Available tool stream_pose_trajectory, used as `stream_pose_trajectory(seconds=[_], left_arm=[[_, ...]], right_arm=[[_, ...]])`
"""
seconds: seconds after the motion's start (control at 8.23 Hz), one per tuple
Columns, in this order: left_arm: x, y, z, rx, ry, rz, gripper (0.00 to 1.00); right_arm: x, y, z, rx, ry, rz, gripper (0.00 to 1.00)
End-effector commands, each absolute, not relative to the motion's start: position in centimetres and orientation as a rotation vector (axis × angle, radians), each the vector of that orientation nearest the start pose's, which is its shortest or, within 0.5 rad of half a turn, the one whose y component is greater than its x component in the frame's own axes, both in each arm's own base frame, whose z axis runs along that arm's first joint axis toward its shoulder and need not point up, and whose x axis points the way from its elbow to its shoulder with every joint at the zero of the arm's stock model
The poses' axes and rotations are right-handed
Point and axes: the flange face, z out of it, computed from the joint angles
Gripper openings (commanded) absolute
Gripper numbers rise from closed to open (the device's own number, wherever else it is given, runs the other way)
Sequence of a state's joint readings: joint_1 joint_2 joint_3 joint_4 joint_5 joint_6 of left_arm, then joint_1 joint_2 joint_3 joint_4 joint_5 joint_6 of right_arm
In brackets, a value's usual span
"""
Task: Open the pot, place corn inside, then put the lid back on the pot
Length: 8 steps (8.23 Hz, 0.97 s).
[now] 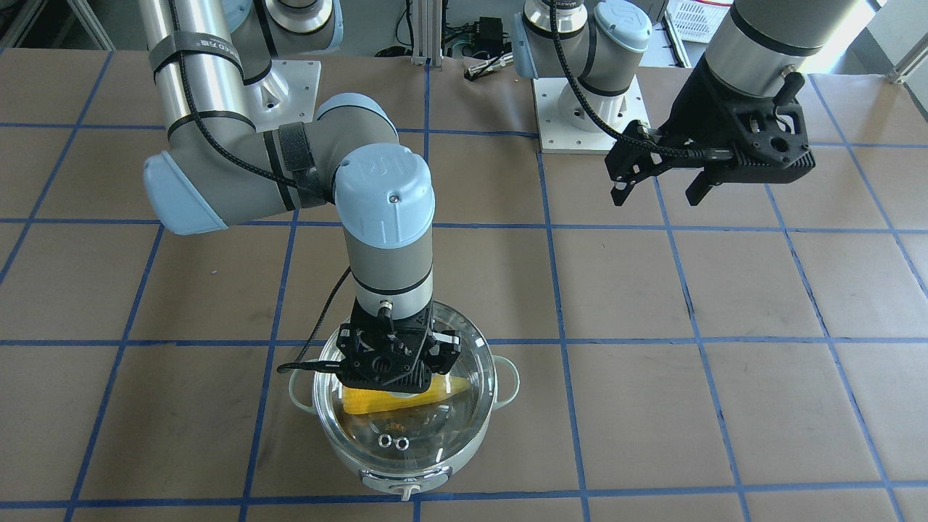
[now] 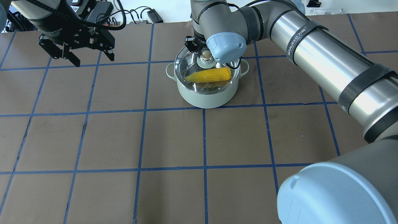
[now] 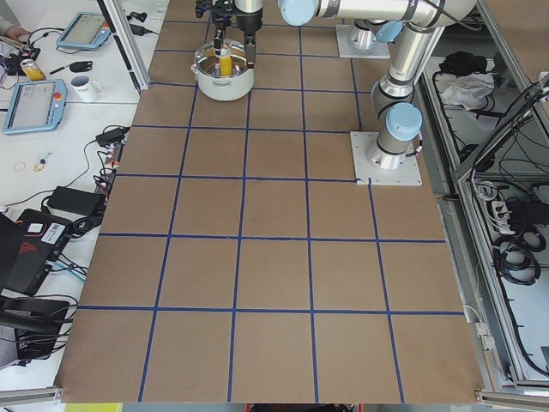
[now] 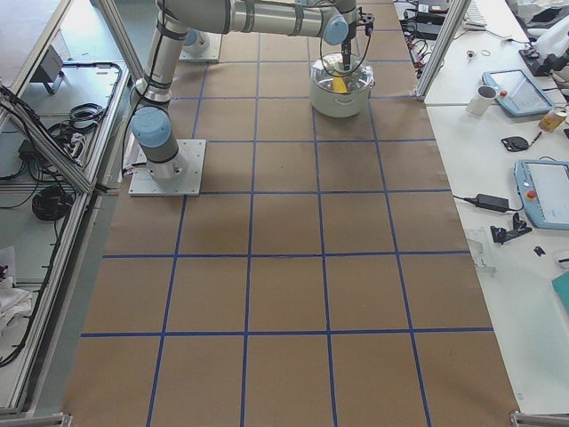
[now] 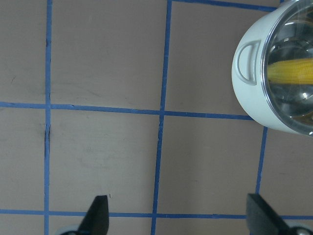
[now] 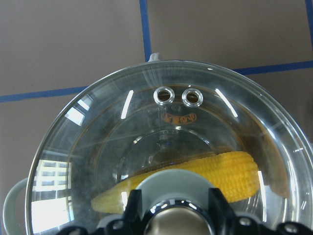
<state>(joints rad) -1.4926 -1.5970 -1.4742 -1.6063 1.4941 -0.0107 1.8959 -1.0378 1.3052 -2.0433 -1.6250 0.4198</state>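
The pot (image 2: 205, 98) stood on the bench (image 2: 174, 140) toward its far edge from the robot, about midway along it. The lid (image 6: 98, 147) sat level on the pot's rim, and the corn (image 2: 210, 75) lay on its side inside, seen through the glass. The right pincer (image 6: 173, 215) reached straight down over the lid, its fingers closed against either side of the knob (image 2: 205, 56). The left pincer (image 2: 93, 61) hung above the bench's left side, well apart from the pot, with its fingers spread wide and nothing between them.
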Motion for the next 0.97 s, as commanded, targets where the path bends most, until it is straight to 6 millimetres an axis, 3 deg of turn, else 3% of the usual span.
stream_pose_trajectory(seconds=[0.0, 0.24, 0.36, 0.61, 0.73, 0.85], left_arm=[[-10.0, -51.2, 52.2, -0.138, 3.202, -0.068, 1.00], [-10.1, -51.1, 52.2, -0.138, 3.210, -0.068, 1.00], [-10.1, -51.0, 52.2, -0.138, 3.210, -0.068, 1.00], [-10.0, -51.2, 52.2, -0.160, 3.205, -0.067, 1.00], [-10.0, -51.2, 52.1, -0.180, 3.204, -0.064, 1.00], [-10.1, -51.2, 52.1, -0.180, 3.206, -0.064, 1.00]], right_arm=[[34.9, -63.4, 34.7, 0.146, 3.097, -0.326, 0.21], [34.9, -63.3, 34.3, 0.151, 3.098, -0.322, 0.28], [34.8, -63.3, 34.1, 0.142, 3.098, -0.331, 0.47], [34.6, -63.3, 34.7, 0.142, 3.092, -0.349, 1.00], [34.4, -63.1, 35.6, 0.142, 3.085, -0.365, 1.00], [33.6, -62.3, 38.6, 0.152, 3.069, -0.408, 1.00]])
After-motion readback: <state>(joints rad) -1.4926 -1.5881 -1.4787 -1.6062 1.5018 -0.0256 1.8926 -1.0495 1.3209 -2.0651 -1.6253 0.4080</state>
